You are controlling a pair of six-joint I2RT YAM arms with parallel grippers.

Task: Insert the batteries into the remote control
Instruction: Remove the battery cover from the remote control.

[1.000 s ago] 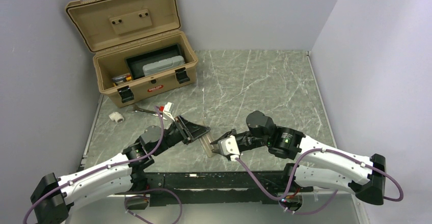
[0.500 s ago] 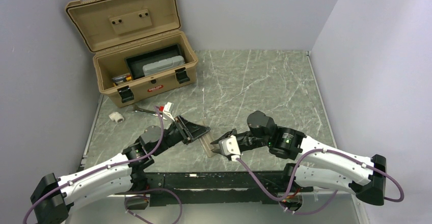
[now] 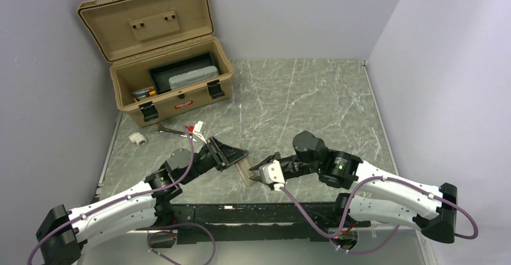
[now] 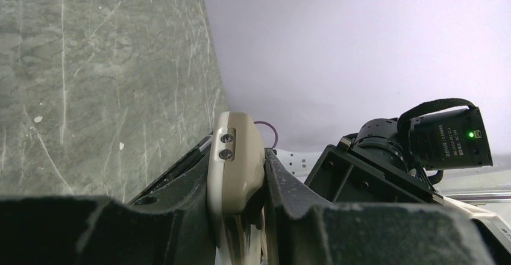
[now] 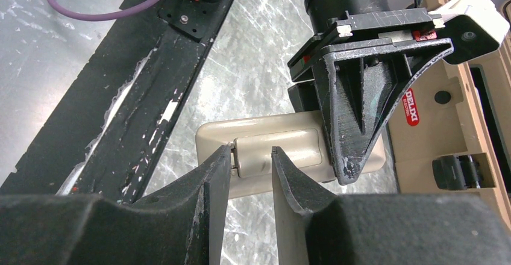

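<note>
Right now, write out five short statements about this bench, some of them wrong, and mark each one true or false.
1. The left gripper is clamped on the remote control. True.
2. The toolbox has its lid shut. False: the lid stands open.
3. The right gripper has its jaws apart at the remote control. True.
4. The small white block lies inside the toolbox. False: it lies on the table, near the toolbox.
5. A grey case sits inside the toolbox. True.

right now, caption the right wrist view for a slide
Left claw holds the remote control, right claw at its back
</note>
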